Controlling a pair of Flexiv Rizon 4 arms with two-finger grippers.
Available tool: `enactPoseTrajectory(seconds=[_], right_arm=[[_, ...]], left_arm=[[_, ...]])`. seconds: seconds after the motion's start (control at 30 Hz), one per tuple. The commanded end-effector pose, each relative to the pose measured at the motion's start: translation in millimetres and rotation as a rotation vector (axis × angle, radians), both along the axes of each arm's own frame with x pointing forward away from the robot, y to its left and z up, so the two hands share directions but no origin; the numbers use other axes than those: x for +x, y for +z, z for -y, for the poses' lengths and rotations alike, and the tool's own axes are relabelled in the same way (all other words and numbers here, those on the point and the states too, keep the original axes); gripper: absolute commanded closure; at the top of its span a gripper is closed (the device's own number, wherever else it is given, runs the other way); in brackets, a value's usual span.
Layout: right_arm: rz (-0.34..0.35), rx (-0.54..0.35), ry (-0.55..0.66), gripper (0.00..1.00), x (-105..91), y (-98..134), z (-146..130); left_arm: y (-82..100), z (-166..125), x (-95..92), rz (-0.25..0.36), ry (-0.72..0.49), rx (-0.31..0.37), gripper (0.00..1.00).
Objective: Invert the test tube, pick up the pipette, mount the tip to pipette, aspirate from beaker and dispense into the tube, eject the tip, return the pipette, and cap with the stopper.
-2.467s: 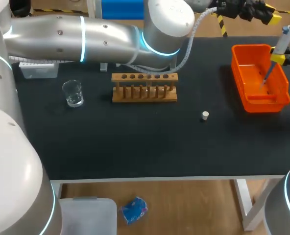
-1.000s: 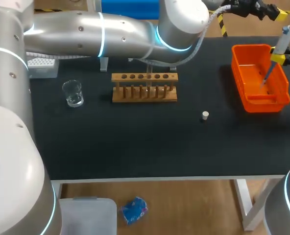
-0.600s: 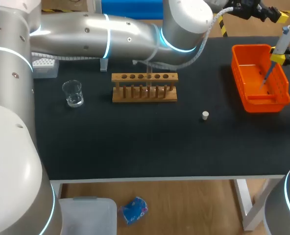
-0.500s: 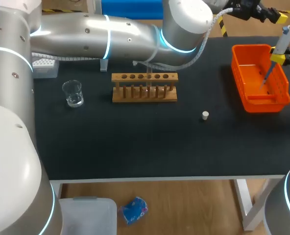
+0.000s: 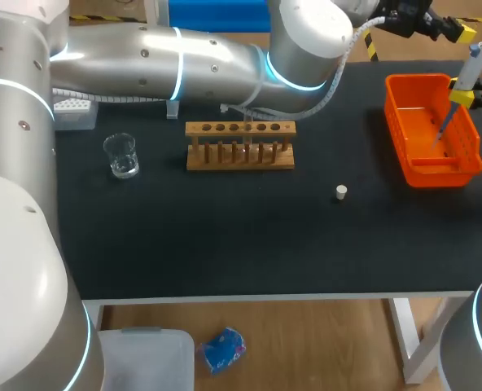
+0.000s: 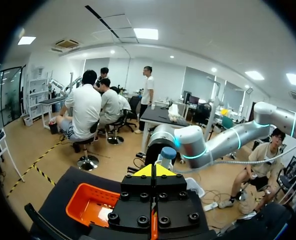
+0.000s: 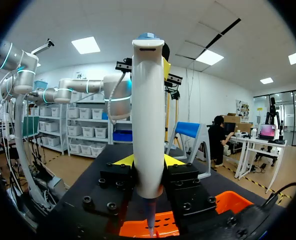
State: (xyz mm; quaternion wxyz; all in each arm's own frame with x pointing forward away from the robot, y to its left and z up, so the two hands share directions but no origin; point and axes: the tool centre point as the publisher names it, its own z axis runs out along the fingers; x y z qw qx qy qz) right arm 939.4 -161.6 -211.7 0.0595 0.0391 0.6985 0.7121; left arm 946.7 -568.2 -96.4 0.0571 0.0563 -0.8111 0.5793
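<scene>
Pipette (image 5: 471, 65) sat clamped in your right gripper (image 7: 148, 162) over the orange bin (image 5: 397, 118) at the tabletop's right edge. Left gripper (image 6: 155, 171) was pinched shut, empty, near its top. Risk: a sideways nudge there could've skewed it and dropped the tip (image 5: 443, 126) outside the bin.

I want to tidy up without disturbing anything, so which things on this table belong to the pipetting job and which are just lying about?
Job: pipette, beaker, test tube, stopper, tip box.
Not named in the task, though probably serving it: wooden rack, orange bin.
</scene>
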Motion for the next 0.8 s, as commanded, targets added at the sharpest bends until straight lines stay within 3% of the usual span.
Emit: enactPoseTrajectory(seconds=[0.03,0.43,0.8], right_arm=[[0.001,0.000,0.003,1.00,0.8,0,1],[0.001,0.000,0.003,1.00,0.8,0,1],[0.001,0.000,0.003,1.00,0.8,0,1]], left_arm=[[-1.3,3,-0.2,0.012,-0.010,-0.023,1.00],[-4.2,8,-0.5,0.041,-0.042,-0.030,1.00],[-13.8,10,0.0,0.012,-0.051,-0.028,1.00]])
